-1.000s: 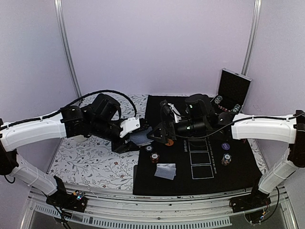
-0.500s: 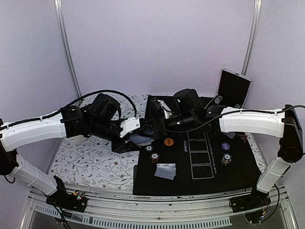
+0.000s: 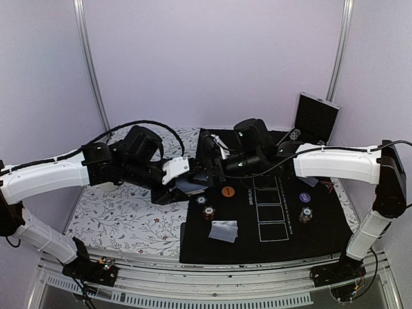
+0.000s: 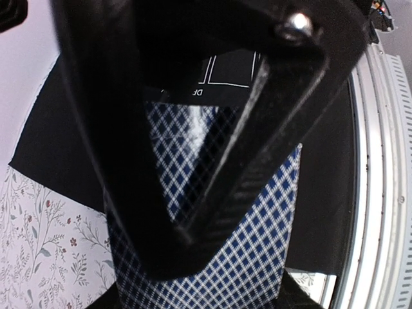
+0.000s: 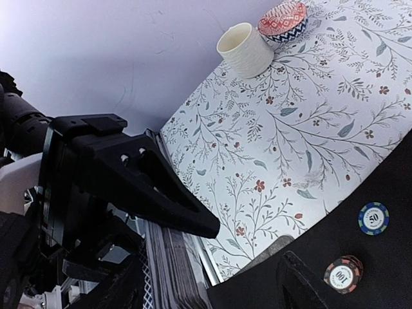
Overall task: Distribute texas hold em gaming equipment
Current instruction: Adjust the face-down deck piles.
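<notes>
Left fingers (image 4: 257, 129) grip the card deck (image 4: 257, 257); cup (image 5: 243, 41) and bowl (image 5: 283, 19) stand beyond.

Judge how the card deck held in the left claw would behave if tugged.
The card deck shows many thin stacked edges, so cards probably slide apart rather than move as a block. Sheen on the back suggests slipperiness. Single cards likely flex.

Overhead rear view; wrist views close, sharing cards (image 4: 257, 257).
</notes>
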`<state>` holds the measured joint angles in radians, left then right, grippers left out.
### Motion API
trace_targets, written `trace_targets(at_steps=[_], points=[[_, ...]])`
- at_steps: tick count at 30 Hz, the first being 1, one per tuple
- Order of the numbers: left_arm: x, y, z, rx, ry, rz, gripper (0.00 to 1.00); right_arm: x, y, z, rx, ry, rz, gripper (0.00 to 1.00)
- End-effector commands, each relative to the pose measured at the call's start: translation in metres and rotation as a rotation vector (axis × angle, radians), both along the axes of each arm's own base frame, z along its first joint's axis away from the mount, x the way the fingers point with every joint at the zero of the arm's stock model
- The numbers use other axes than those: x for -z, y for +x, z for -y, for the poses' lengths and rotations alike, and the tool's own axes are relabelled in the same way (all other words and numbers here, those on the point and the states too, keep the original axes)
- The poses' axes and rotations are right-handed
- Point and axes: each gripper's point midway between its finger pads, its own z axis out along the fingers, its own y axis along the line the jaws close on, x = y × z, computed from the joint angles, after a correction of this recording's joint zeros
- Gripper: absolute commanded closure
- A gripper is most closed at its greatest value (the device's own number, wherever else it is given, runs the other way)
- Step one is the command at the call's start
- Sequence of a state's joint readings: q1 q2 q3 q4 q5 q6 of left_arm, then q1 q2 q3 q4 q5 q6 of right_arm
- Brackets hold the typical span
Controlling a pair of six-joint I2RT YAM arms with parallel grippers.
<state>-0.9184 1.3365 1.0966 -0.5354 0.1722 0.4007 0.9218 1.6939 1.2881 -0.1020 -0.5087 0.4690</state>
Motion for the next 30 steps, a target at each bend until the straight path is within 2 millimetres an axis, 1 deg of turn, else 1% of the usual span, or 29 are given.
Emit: trace_targets(at_steps=[1,3,7,9,10,12,14,15,18,20,21,24,26,30], points=[[-0.005,0.008,0.002,-0.006,-0.017,0.035,0.49,-0.011,0.002,-0.018,-0.046,0.085,-0.034,0.32],[-0.003,0.009,0.002,-0.008,-0.01,0.034,0.48,-0.009,0.0,-0.022,-0.062,0.093,-0.059,0.38],[0.0,0.013,0.001,-0.022,0.006,0.041,0.48,0.008,0.001,-0.026,-0.052,0.049,-0.097,0.43],[0.002,0.013,0.001,-0.023,0.01,0.042,0.48,0.01,-0.002,-0.028,-0.063,0.048,-0.099,0.5],[0.002,0.014,0.0,-0.024,0.014,0.045,0.48,0.01,-0.004,-0.028,-0.07,0.052,-0.1,0.55],[0.004,0.015,0.0,-0.029,0.018,0.045,0.48,0.009,-0.007,-0.028,-0.075,0.062,-0.102,0.69],[0.004,0.015,-0.001,-0.028,0.017,0.045,0.48,0.009,-0.009,-0.027,-0.078,0.066,-0.107,0.93],[0.004,0.015,0.0,-0.028,0.017,0.046,0.48,0.01,-0.01,-0.026,-0.078,0.065,-0.111,0.97],[0.005,0.015,-0.001,-0.029,0.019,0.047,0.45,0.01,-0.014,-0.024,-0.084,0.071,-0.111,0.97],[0.006,0.015,-0.001,-0.027,0.019,0.047,0.4,0.007,-0.016,-0.023,-0.089,0.083,-0.11,0.97],[0.006,0.016,-0.001,-0.029,0.021,0.045,0.36,0.005,-0.016,-0.022,-0.09,0.087,-0.107,0.97],[0.009,0.013,0.0,-0.018,0.02,0.035,0.2,-0.001,-0.02,-0.021,-0.102,0.103,-0.097,0.98],[0.012,0.01,0.001,-0.002,0.021,0.022,0.15,-0.004,-0.023,-0.02,-0.116,0.114,-0.098,0.98],[0.012,0.01,0.002,0.002,0.02,0.024,0.15,-0.005,-0.027,-0.022,-0.123,0.114,-0.095,0.98]])
